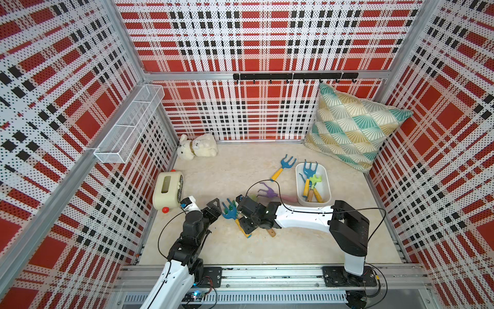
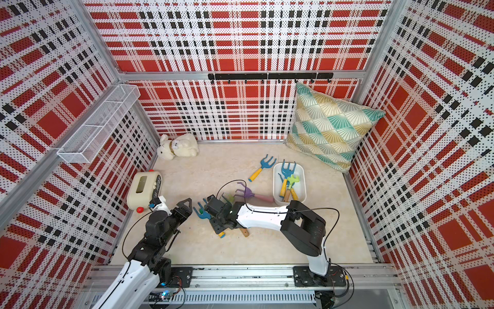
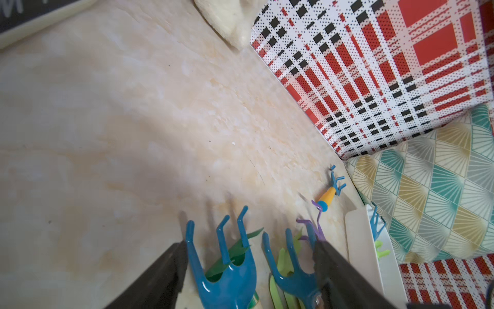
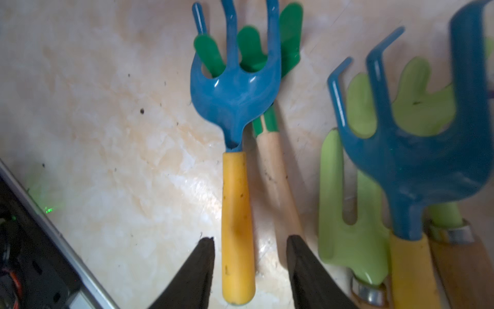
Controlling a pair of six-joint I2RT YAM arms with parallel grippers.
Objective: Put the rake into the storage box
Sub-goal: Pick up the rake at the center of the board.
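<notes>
- Currently the right gripper (image 4: 250, 240) has its two black fingers (image 4: 203, 262) parted, one on each side of a handle, with a gap showing on both sides: released and straddling, not clamping.
- Between them lies the blue three-pronged plastic rake with a yellow handle (image 4: 236, 203). It is flat on the beige marbled floor (image 4: 107, 133), its prongs pointing away from the right wrist.
- Under its head sits a dark green flat-pronged fork with a pale wooden handle (image 4: 275, 160), its green prongs showing between the blue ones.
- Just beside these lie a light green fork (image 4: 344, 227) and, over it and blurred, a second blue rake (image 4: 417, 166).
- Opposite, the left gripper (image 3: 250, 246) has its dark fingers (image 3: 165, 270) spread wide and grasps nothing; blue prongs lie on the floor ahead of it.
- In both top views the straddled rake is at the front middle of the floor, between the two grippers and outside the box.
- Just beyond the right gripper lies a purple rake with a pink handle (image 1: 268, 192).
- Well apart to the right stands the small white plastic storage box with rounded corners (image 1: 324, 182), holding a third blue rake (image 1: 310, 170) and a light green tool (image 1: 316, 179).
- A fourth blue rake with a yellow handle (image 1: 284, 167) lies just beside the box, outside it.
- Farther out are a teal-and-mustard patterned cushion (image 1: 355, 128), a white plush dog (image 1: 197, 147) and a cream box with a red knob (image 1: 168, 191).
</notes>
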